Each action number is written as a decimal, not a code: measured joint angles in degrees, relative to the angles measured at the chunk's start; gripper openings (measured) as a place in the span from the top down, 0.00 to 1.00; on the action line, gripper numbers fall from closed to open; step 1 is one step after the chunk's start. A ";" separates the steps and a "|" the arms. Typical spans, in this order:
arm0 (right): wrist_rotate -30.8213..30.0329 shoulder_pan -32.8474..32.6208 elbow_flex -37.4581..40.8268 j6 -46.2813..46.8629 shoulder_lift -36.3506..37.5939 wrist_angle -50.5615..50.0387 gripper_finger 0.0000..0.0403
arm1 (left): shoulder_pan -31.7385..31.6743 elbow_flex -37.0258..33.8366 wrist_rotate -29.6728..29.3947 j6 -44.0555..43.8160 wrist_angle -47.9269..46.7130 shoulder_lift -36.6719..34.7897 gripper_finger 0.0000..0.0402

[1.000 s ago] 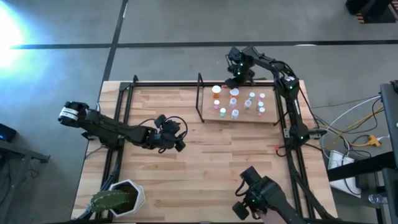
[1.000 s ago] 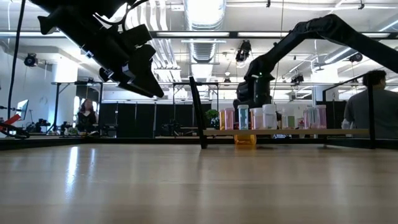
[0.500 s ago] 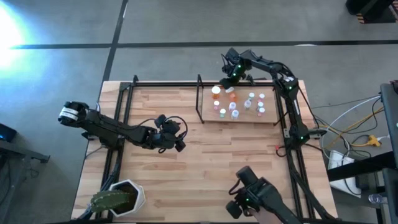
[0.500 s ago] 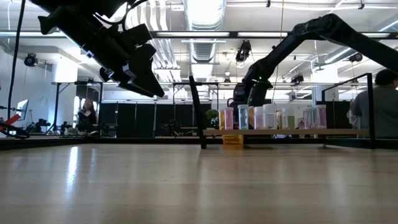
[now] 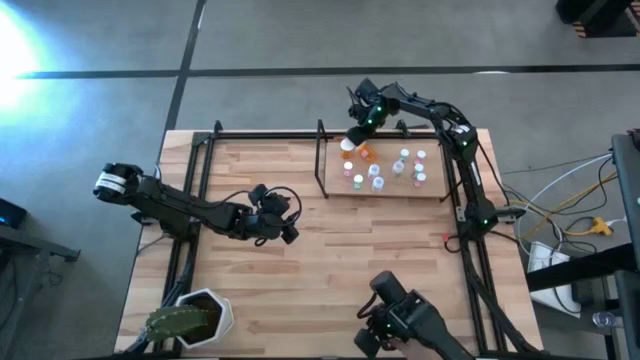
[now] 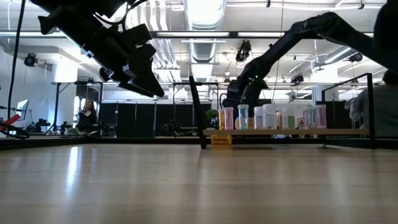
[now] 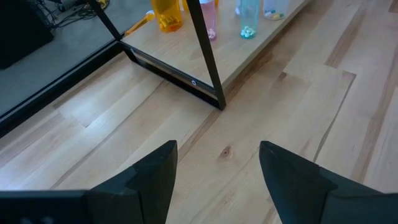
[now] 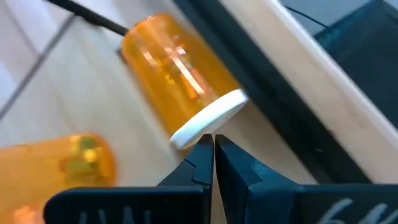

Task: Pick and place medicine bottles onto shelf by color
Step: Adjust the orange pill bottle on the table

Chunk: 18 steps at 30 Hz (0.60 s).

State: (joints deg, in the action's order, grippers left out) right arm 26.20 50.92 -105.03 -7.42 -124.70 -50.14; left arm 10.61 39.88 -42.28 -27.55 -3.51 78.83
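My left gripper (image 5: 287, 228) hangs open, shelf (image 5: 395, 191) well ahead. My right gripper (image 8: 214, 144), pinched shut and empty, touches the tipped orange bottle's (image 8: 180, 87) cap: light, slick, rolls; I'd grasp its body.

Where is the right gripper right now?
In the high view the right gripper hangs shut over the shelf's far left corner, beside a tipped orange bottle with a white cap.
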 joint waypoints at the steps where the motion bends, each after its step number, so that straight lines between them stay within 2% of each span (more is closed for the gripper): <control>1: 0.58 -0.20 0.00 0.02 0.02 0.20 0.98 | 0.00 0.00 0.00 0.00 -0.01 0.00 0.47; 13: 1.11 -3.46 0.05 1.36 0.02 10.06 0.98 | 0.04 0.00 0.04 -0.02 0.00 0.00 0.47; 18: 1.07 -3.57 -0.46 0.93 0.39 10.09 0.98 | 0.04 0.00 0.07 -0.02 0.00 0.00 0.47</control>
State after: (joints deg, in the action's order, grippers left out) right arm 27.26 47.35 -105.49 -6.48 -124.32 -40.05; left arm 10.66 39.88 -42.22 -27.57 -3.51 78.83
